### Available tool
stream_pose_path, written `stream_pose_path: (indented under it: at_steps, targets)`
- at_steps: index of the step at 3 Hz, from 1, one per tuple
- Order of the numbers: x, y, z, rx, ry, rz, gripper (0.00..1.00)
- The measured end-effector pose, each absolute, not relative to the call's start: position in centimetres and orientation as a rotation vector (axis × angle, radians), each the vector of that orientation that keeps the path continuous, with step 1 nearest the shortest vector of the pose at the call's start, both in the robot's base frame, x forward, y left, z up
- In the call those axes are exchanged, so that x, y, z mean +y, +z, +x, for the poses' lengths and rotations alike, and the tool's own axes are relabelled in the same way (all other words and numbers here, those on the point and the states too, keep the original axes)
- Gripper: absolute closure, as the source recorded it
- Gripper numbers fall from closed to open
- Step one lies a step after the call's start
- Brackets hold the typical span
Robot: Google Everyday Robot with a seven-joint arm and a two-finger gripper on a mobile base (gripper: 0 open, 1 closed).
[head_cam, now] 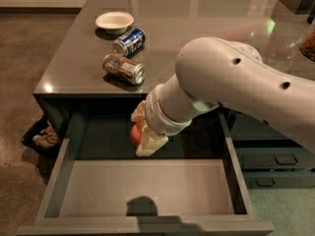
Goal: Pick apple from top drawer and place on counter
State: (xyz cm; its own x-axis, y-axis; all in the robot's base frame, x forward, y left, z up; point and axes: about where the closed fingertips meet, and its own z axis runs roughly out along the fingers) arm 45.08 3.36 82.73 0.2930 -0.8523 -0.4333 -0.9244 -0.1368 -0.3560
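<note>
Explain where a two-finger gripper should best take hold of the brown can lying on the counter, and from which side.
Probably mid-body, from above: the brown can lies on its side on the counter, curved wall up, so the grip closes across its width. The gripper hangs over the top drawer, holding the apple.
</note>
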Motion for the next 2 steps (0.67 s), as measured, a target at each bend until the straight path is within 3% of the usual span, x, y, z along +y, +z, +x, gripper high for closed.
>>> stream_pose_path:
  at_steps: [2]
  targets:
    - [4.6, 86.0, 46.5, 1.556, 0.103, -2.066, 1.00]
